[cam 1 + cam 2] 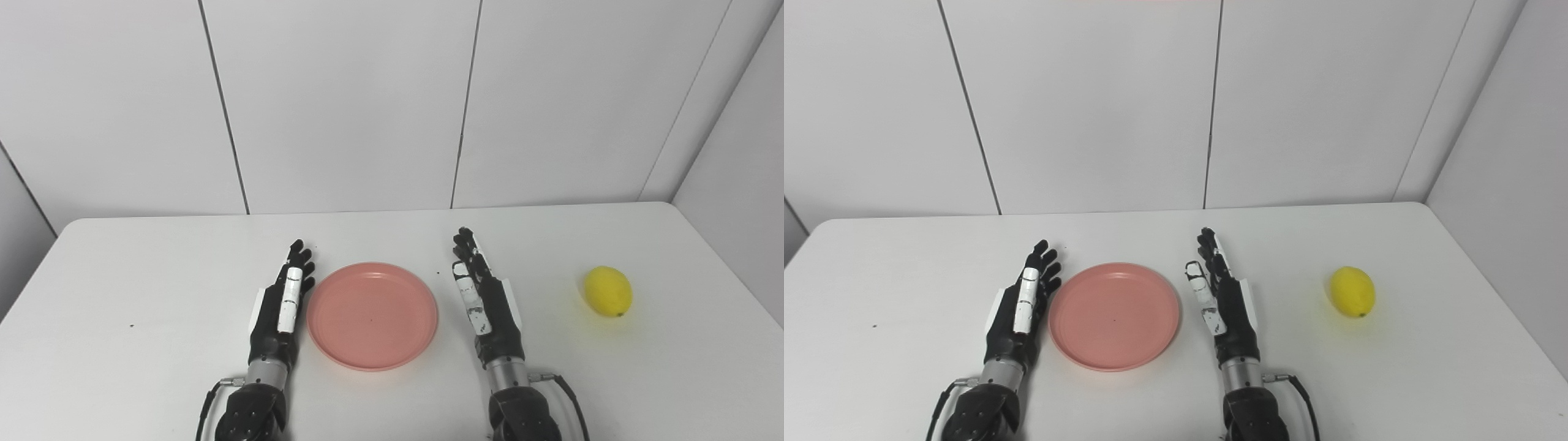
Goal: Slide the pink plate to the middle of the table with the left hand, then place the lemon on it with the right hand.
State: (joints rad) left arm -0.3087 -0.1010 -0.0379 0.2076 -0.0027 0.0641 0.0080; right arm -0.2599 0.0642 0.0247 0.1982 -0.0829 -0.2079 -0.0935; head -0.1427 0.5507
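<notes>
I saw both hands flat and empty, fingers straight: left hand [280, 309] just beside the round pink plastic plate [372, 315], right hand [486, 303] near it, the oval yellow lemon [607, 291] well apart.

1. Bare desk [539, 275] lies between the right hand [484, 300] and the lemon [607, 291].
2. The pink plate [372, 315] fills the gap between both hands; the left hand [283, 303] sits just beside its rim.

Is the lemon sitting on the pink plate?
No, the lemon lies on the bare table, far to the right of the empty pink plate.
</notes>
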